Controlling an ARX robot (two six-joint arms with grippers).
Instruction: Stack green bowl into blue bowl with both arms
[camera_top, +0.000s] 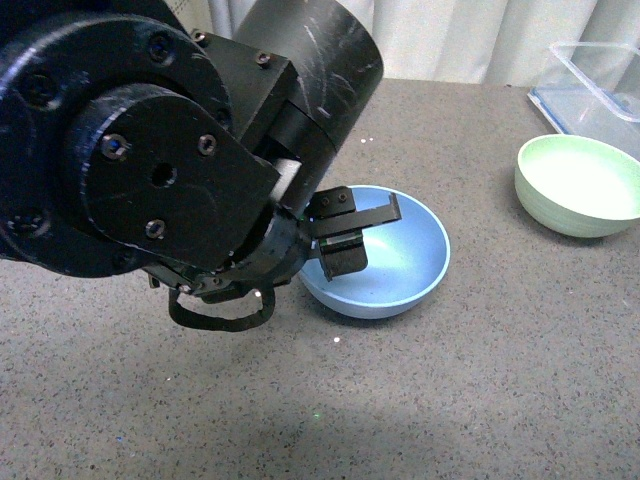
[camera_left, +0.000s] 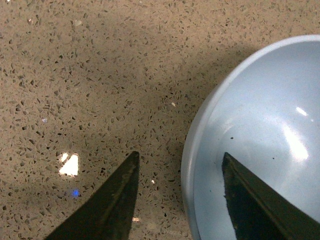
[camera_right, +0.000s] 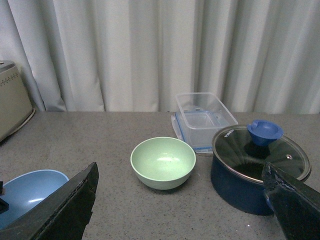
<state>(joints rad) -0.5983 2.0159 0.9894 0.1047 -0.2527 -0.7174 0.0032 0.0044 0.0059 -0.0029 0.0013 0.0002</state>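
Fingers (camera_left: 110, 205) parted, straddling the blue bowl's (camera_top: 400, 260) rim with the left gripper (camera_left: 180, 154).
Holding the right gripper (camera_right: 180, 167) wide as well, pinching nothing; counting two bowls, one blue, one green bowl (camera_top: 580, 185) sitting well apart to the right, beside one clear box (camera_right: 205, 117) and one lidded pot (camera_right: 250, 170).

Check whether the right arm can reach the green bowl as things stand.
Probably yes: the green bowl sits in the open, apart from the pot and clear container, with only bare table between it and the open right gripper.
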